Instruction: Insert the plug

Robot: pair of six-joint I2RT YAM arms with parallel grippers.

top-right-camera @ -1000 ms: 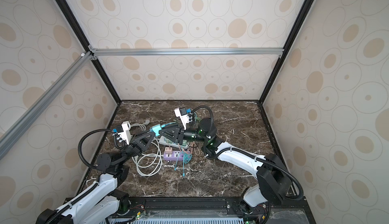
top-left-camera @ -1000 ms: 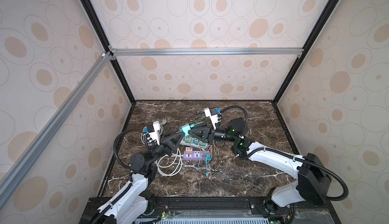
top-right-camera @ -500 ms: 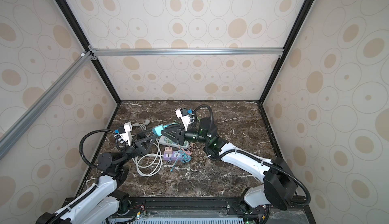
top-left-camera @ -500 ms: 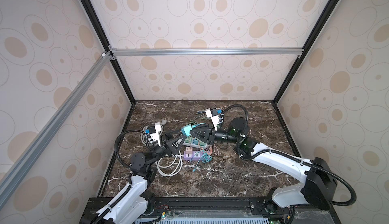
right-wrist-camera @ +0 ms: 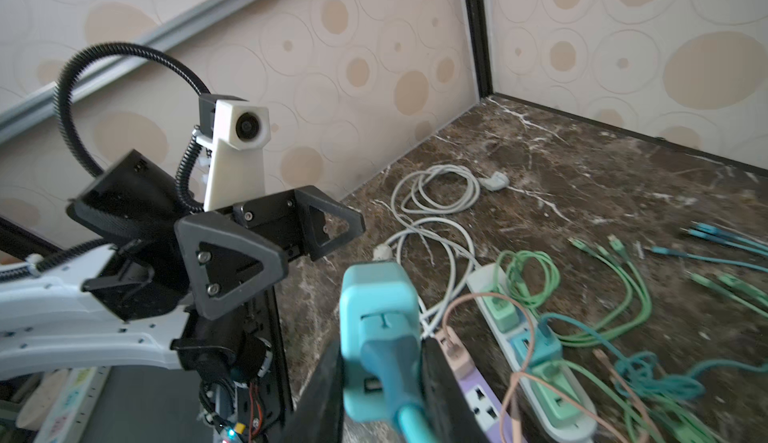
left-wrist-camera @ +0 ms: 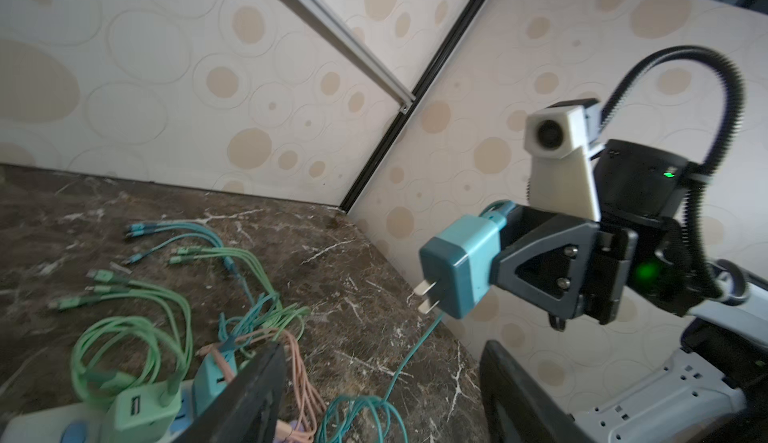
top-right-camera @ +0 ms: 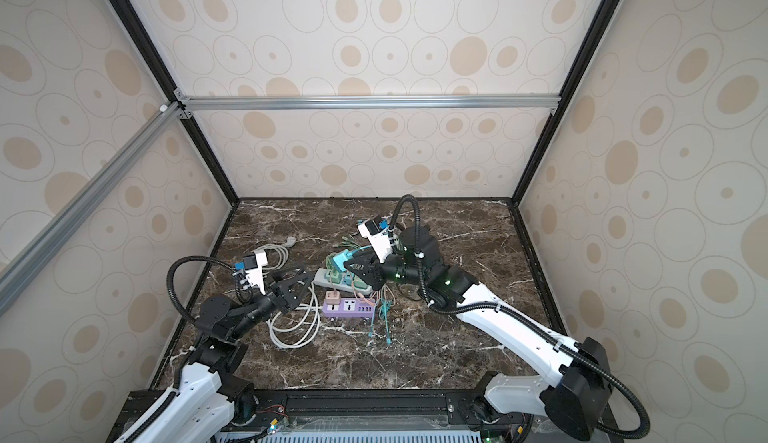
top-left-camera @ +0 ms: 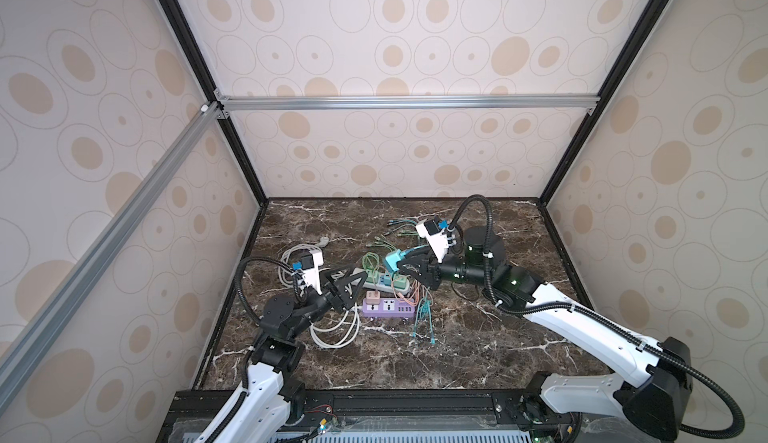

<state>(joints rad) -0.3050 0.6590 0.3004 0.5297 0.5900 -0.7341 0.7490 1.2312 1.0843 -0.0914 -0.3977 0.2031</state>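
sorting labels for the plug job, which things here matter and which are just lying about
In the job: teal charger plug, held in the right gripper; purple power strip, free sockets, likely target; left gripper, open and empty.

Lying about: white power strip with chargers plugged in; coiled white cable; loose green and teal cables; pink charger in the purple strip.

Both top views: high, far, steeply down onto marble table (top-left-camera: 457,349). Left wrist camera: close behind left gripper (left-wrist-camera: 382,347), facing right gripper (left-wrist-camera: 496,239). Right wrist camera: reverse, facing back. Wrist views share white power strip (right-wrist-camera: 482,285) below grippers
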